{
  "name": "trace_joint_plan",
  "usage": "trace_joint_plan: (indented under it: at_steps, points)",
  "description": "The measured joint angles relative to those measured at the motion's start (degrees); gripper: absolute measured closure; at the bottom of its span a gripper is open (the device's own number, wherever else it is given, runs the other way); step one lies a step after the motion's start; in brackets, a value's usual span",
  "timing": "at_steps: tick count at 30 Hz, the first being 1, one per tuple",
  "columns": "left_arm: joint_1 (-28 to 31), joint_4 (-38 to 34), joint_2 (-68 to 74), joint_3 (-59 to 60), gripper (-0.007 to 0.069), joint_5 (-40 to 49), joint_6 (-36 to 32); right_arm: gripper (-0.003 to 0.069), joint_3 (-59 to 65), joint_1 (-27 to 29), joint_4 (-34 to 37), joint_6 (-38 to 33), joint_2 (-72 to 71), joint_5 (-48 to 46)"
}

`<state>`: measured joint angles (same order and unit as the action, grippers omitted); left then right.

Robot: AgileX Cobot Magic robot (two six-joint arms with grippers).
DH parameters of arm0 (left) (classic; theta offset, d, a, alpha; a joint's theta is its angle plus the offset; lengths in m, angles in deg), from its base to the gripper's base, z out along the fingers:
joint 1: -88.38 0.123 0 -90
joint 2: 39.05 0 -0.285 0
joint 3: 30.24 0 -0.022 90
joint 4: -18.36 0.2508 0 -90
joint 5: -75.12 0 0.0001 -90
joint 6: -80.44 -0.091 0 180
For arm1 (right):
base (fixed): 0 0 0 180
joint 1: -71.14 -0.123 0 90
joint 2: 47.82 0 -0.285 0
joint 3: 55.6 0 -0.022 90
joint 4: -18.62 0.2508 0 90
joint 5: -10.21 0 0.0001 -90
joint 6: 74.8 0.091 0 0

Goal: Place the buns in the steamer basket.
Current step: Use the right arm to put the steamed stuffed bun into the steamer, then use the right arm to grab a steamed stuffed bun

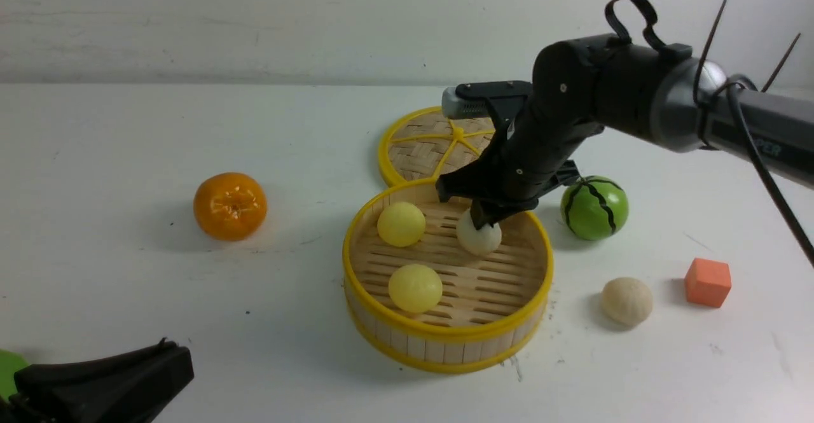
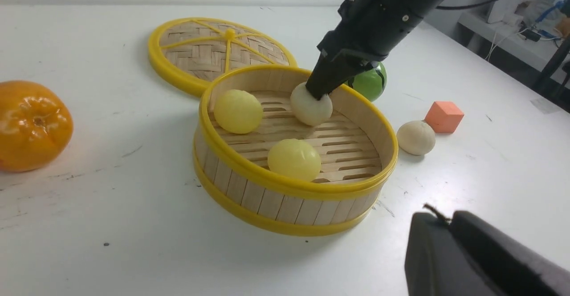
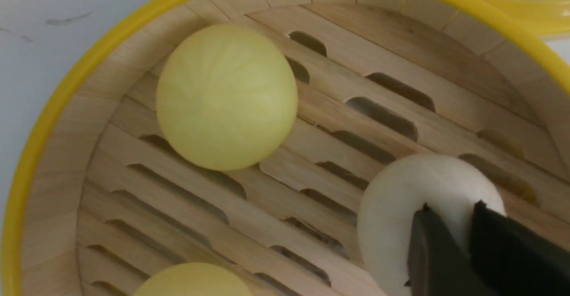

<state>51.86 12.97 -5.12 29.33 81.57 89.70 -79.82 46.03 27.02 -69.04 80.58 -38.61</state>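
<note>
The steamer basket (image 1: 445, 332) stands mid-table with two smooth pale yellow buns (image 1: 401, 224) (image 1: 414, 287) on its slatted floor. A cream bun (image 1: 478, 238) rests on the floor near the far right wall. My right gripper (image 1: 484, 221) points down onto its top; in the right wrist view (image 3: 452, 207) the jaws stand slightly apart with the bun's crown (image 3: 401, 189) between them. A second cream bun (image 1: 627, 301) lies on the table right of the basket. My left gripper (image 2: 438, 216) is shut and empty, low at the front left (image 1: 172, 350).
The woven lid (image 1: 420, 149) lies flat behind the basket, touching its rim. A glossy tangerine (image 1: 229, 205) sits to the left, a green watermelon ball (image 1: 594, 207) to the right behind my right arm, and an orange cube (image 1: 708, 282) beside the loose bun.
</note>
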Motion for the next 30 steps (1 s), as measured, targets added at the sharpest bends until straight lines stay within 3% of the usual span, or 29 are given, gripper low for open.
trace_joint_plan:
  at_steps: [1, 2, 3, 5, 9, 13, 18, 23, 30]
  points:
    - [0.00, 0.00, 0.00, 0.00, 0.0580, -0.09, 0.00, 0.0487, 0.00, 0.00, -0.03, 0.00, 0.01, 0.00]
    - [0.00, 0.00, 0.00, 0.00, 0.0578, -0.82, 0.00, 0.0399, -0.21, 0.00, 0.09, 0.00, 0.01, 0.00]
    - [0.00, 0.00, 0.00, 0.00, 0.0578, -0.88, 0.00, 0.0389, -0.20, 0.00, 0.09, 0.00, 0.01, 0.00]
    - [0.00, 0.00, 0.00, 0.00, 0.0578, -1.58, 0.00, 0.0261, -1.24, 0.00, 0.03, 0.05, -0.29, -1.66]
    - [0.00, 0.00, 0.00, 0.00, 0.0578, -1.58, 0.00, 0.0166, -2.47, 0.00, -2.41, 0.05, -3.99, -8.98]
    - [0.00, 0.00, 0.00, 0.00, 0.0578, -1.58, 0.00, 0.0207, 0.21, 0.00, -10.64, 3.26, -10.57, -15.88]
    - [0.00, 0.00, 0.00, 0.00, 0.0571, -1.58, 0.00, 0.0390, 15.07, 3.47, -17.70, 11.00, -19.12, -18.30]
    - [0.00, 0.00, 0.00, 0.00, 0.0567, -1.58, 0.00, 0.0439, 21.26, 8.62, -14.01, 11.56, -18.98, -16.52]
    - [0.00, -0.04, 0.00, 0.00, 0.0567, -1.58, 0.00, 0.0386, 21.94, 12.20, -5.37, 6.56, -16.66, -9.26]
